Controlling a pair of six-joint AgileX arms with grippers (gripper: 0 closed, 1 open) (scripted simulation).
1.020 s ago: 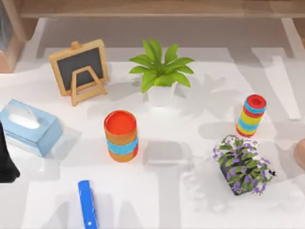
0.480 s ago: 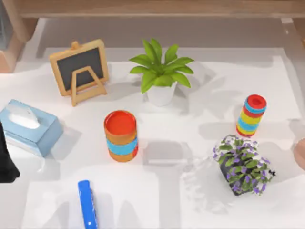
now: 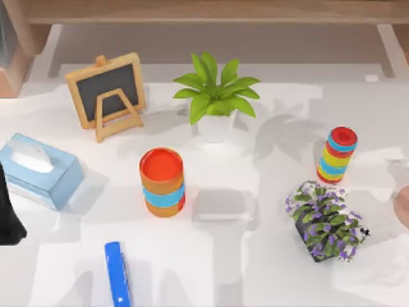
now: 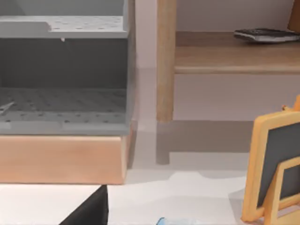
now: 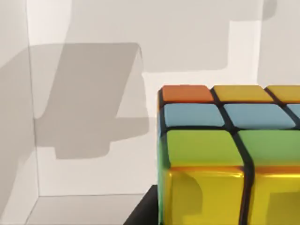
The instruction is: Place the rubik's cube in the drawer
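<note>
The cube (image 5: 225, 154) sat close before the right wrist camera, low and right in that frame, over the inside of an open white drawer; whether fingers clamped it could not be told. At the top view's lower left edge stood the dark left arm (image 3: 9, 217), fingers' state not determinable. Nearby lay a blue bar (image 3: 117, 274) and a tissue box (image 3: 39, 169) with tissue showing. Mid-frame stood a striped cup (image 3: 162, 181). Farther, in the left wrist view, a grey shelf unit stood open, upper left.
</note>
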